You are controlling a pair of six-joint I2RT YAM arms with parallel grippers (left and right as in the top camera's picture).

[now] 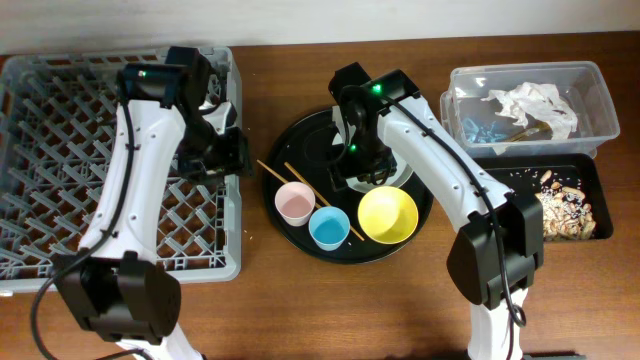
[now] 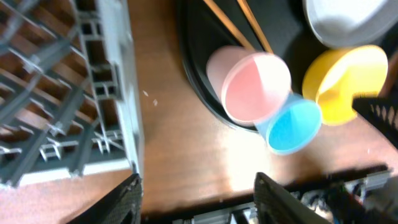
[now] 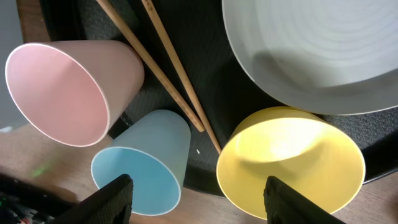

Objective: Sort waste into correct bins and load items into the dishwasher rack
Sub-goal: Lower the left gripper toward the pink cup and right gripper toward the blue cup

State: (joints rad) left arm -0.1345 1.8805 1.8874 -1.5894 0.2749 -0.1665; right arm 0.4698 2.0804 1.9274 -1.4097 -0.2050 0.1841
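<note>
We see our right pincer (image 3: 200,198) spread empty above plate (image 3: 317,50), yellow bowl (image 3: 289,163), pink cup (image 3: 59,93), blue cup (image 3: 146,169), chopsticks (image 3: 168,74) on the round tray (image 1: 305,135), our left pincer (image 2: 199,194) spread over the worktop (image 2: 180,143) right of the rack (image 2: 62,93)

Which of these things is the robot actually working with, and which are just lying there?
In the job: rack, plate, yellow bowl, pink cup, blue cup, chopsticks, napkins, food scraps, clear box, shallow black tray.
Just there: round black tray.
</note>
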